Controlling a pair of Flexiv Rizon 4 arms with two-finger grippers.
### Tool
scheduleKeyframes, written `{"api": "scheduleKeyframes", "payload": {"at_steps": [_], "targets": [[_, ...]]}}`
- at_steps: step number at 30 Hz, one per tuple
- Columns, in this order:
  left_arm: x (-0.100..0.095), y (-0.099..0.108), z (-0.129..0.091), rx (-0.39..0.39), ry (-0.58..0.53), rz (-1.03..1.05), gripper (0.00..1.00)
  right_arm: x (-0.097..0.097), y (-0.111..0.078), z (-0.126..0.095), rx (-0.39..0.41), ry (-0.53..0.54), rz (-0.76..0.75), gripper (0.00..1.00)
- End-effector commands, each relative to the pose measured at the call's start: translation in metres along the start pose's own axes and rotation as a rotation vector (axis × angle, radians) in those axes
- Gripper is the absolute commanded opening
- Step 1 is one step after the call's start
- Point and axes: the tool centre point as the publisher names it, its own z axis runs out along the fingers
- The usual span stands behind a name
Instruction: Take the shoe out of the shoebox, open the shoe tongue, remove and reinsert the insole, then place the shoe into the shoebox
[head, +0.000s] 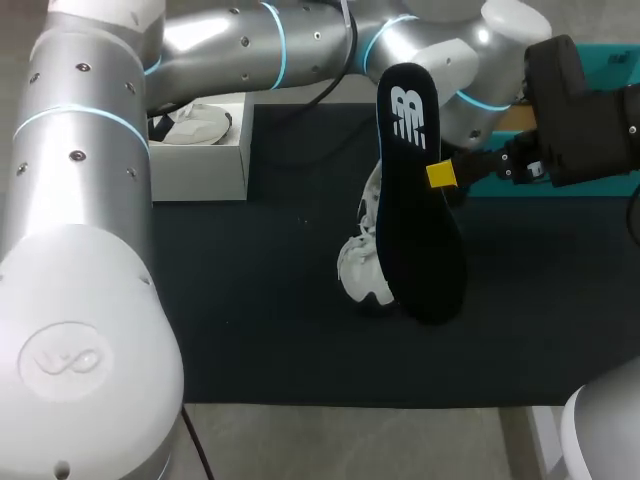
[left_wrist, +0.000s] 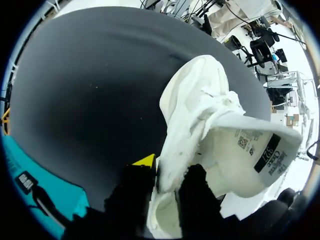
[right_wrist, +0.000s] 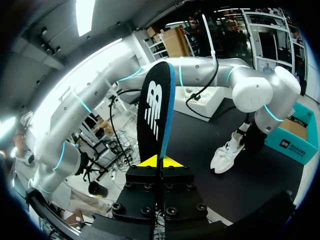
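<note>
A white shoe (head: 360, 268) stands on the black mat (head: 250, 300), toe toward the front edge. In the left wrist view the shoe (left_wrist: 200, 100) has its tongue (left_wrist: 250, 155) folded out, label side showing. My left gripper (left_wrist: 167, 176) is shut on the shoe's collar wall, one finger inside and one outside. In the head view the insole hides that gripper. My right gripper (right_wrist: 161, 162) is shut on the side edge of the black insole (right_wrist: 156, 110), which it holds upright above the shoe. The insole (head: 415, 190) has a white logo and a blue edge.
A white shoebox (head: 205, 150) with another white shoe inside sits at the mat's back left. A teal box (head: 600, 60) lies at the back right, behind my right arm. My left arm (head: 300, 40) spans the back of the table.
</note>
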Motion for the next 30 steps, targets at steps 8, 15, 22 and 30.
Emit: {"api": "scheduleKeyframes", "payload": {"at_steps": [8,15,22,30], "targets": [[0.008,-0.012,-0.005,-0.031,0.022,-0.07,0.0,0.0,0.004,0.004,0.005,0.0,0.002,0.0],[0.01,-0.01,-0.003,-0.022,0.021,-0.104,0.0,0.0,0.004,0.004,0.005,0.0,0.002,0.0],[0.014,-0.01,-0.004,-0.032,0.01,-0.143,0.0,0.0,0.004,0.004,0.005,0.0,0.002,0.0],[0.02,-0.01,-0.003,-0.039,-0.009,-0.16,0.0,0.0,0.004,0.004,0.005,0.0,0.002,0.0]]}}
